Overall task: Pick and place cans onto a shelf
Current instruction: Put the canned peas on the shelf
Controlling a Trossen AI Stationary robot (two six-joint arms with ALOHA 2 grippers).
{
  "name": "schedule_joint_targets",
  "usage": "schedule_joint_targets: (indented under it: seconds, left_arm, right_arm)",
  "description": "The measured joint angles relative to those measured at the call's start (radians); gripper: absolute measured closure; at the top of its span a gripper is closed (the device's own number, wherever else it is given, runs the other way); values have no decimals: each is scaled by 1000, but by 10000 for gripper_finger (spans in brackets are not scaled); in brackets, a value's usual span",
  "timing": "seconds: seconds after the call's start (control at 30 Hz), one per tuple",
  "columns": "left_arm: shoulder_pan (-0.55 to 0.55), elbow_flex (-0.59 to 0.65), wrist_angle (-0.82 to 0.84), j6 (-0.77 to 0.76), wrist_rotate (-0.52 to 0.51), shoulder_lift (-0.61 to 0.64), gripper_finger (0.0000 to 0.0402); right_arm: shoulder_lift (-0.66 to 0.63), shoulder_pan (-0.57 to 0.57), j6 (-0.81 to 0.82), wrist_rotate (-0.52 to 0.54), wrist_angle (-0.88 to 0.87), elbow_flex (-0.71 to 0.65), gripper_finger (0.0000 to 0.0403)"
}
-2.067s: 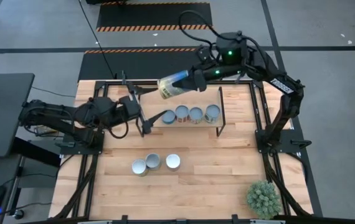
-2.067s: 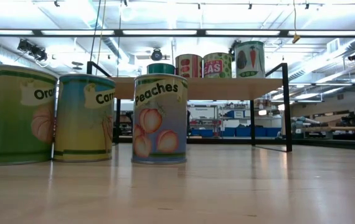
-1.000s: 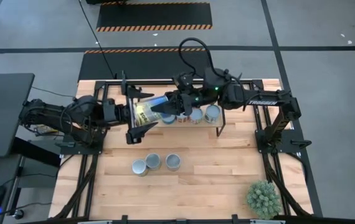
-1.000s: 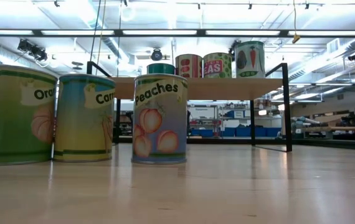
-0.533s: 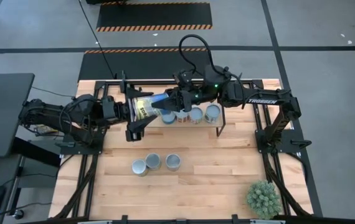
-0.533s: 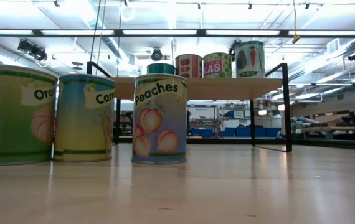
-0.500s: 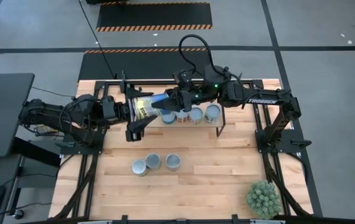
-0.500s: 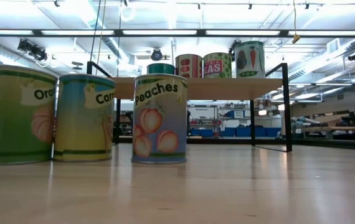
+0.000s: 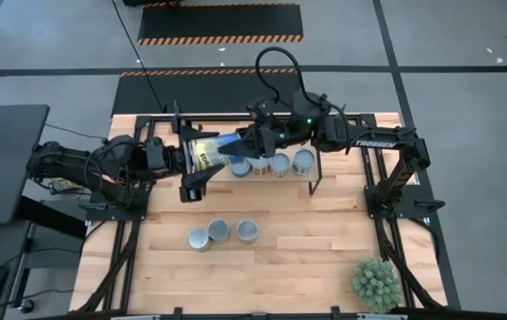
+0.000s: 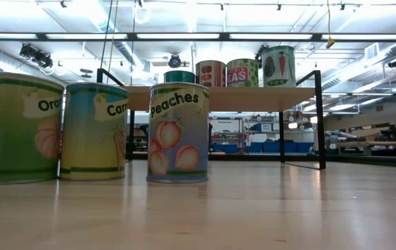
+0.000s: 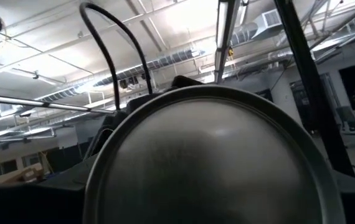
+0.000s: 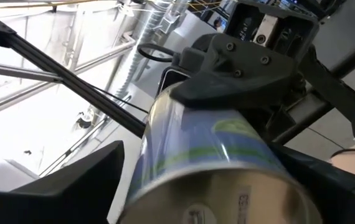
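A can (image 9: 209, 154) with a yellow and blue label lies on its side in the air, over the shelf's left end. My left gripper (image 9: 202, 156) is shut on its left end. My right gripper (image 9: 234, 149) is open, with one finger on either side of the can's right end (image 12: 227, 193). The can's round end (image 11: 215, 168) fills the left wrist view. Several cans (image 10: 243, 72) stand on the shelf (image 10: 253, 98). Three more cans (image 9: 219, 232) stand on the table nearer the front, and they also show close up in the low view (image 10: 178, 132). My left gripper holds the can by its left end, pinching the curved wall (image 12: 184, 115) between its two fingers, one of which shows as a dark pad (image 12: 240, 68). The fingers come level from the table's left and lie along the can. The can is lifted clear of the table and lies roughly level.
A green potted plant (image 9: 376, 283) stands at the table's near right corner. Black frame rails (image 9: 374, 169) run along the table's sides. The shelf's thin black legs (image 10: 319, 118) stand on the table. Bare wood lies between the three table cans and the plant.
The can has shifted a little toward the table's near edge and now lies straighter between the two grippers. My left gripper's fingers have closed onto its left end and taken hold. Both arms have also moved.
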State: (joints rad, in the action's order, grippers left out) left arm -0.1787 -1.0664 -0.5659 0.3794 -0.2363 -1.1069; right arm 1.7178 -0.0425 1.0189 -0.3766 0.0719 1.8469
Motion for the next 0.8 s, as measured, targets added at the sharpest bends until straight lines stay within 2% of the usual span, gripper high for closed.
schedule_joint_targets:
  seconds: [0.3, 0.43, 0.63, 0.8]
  left_arm:
    - [0, 0, 76, -18, -32, 64, 94]
    - [0, -1, 139, -67, -36, 76, 94]
    - [0, -1, 343, -236, -24, 74, 94]
    - [-10, 1, 564, -410, 67, 58, 94]
  right_arm:
    - [-46, -37, -53, -16, -127, 0, 17]
    - [-110, -57, -115, 2, -331, 1, 18]
    - [-219, -61, -181, 111, -617, 0, 18]
    - [-306, -45, -185, 254, -817, 1, 19]
